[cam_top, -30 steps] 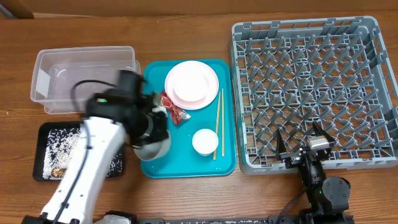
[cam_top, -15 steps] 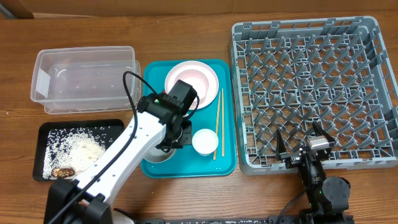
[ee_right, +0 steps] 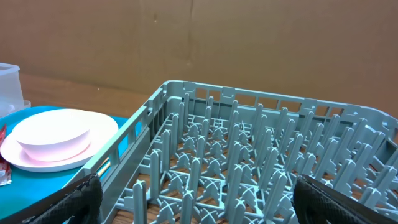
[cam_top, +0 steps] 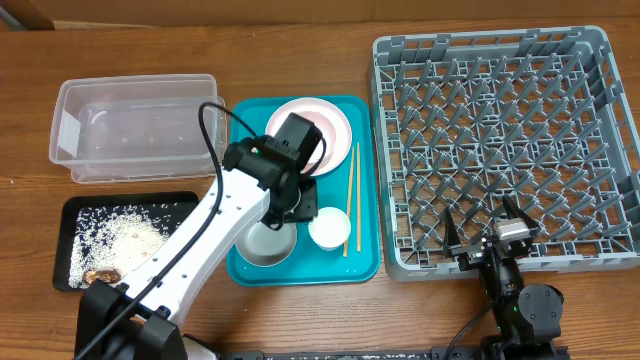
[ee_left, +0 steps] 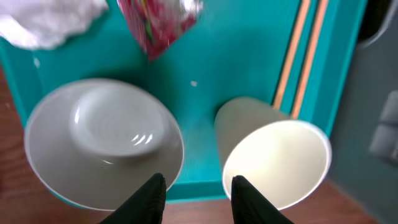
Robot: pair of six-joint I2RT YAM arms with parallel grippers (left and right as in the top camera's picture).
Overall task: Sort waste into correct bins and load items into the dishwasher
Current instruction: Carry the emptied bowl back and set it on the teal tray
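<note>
The red wrapper (ee_left: 158, 22) and the crumpled tissue (ee_left: 50, 22) lie just beside each other on the teal tray (ee_left: 236, 56). A little nearer on the same tray, the left gripper (ee_left: 196, 193) hangs over the gap between a bowl (ee_left: 102, 143) and a small white cup (ee_left: 273, 162), its fingers apart with nothing between them. The chopsticks (ee_left: 305, 56) lie side by side beyond the cup, along the tray's edge. The stacked plates (cam_top: 330, 120) sit at the tray's far end, partly under the arm.

Off to the left stands the clear tub (cam_top: 135, 125). In front of it is the black tray (cam_top: 68, 205), scattered with rice grains (cam_top: 120, 235) and a few brown scraps (cam_top: 98, 275). The grey dish rack (cam_top: 500, 150) fills the right side. The right gripper (cam_top: 487, 228) waits at the rack's near edge, spread wide and holding nothing.
</note>
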